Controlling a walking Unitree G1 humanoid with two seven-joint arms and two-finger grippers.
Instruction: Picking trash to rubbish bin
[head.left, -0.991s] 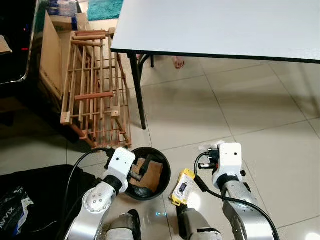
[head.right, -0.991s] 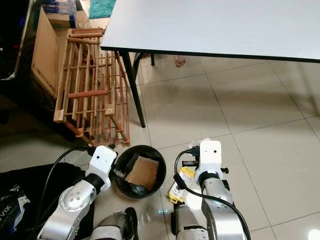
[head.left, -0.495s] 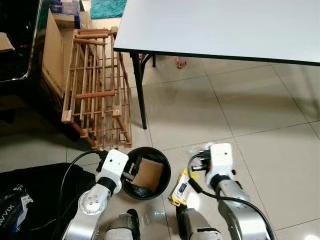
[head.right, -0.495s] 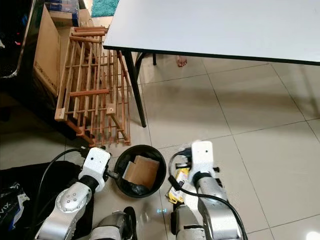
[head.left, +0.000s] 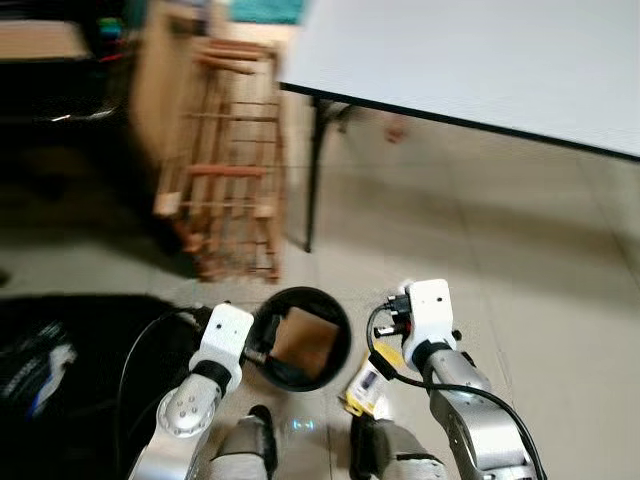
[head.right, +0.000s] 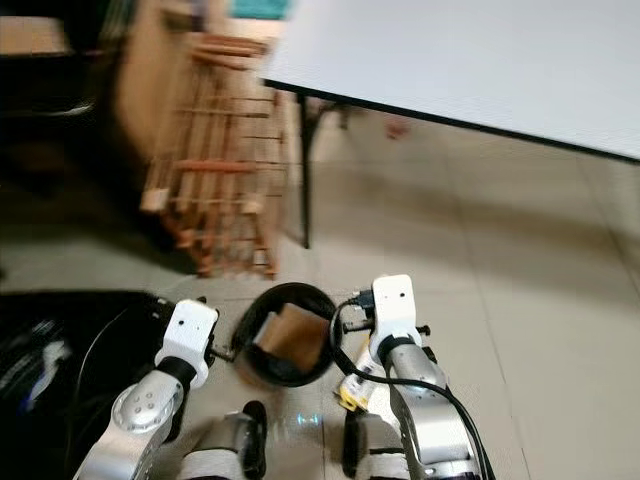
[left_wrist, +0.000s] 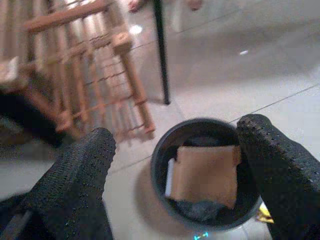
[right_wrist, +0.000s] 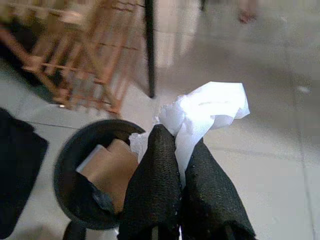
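1. the right gripper (right_wrist: 179, 165) is pinching a crumpled white tissue (right_wrist: 210, 107) just beside the black bin (right_wrist: 75, 150).
2. the left gripper (left_wrist: 175, 165) is hovering spread wide over that bin, cardboard (left_wrist: 205, 172) lying inside.

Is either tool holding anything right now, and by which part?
The right tool pinches a crumpled white tissue by its lower edge. The left tool is open and holds nothing.
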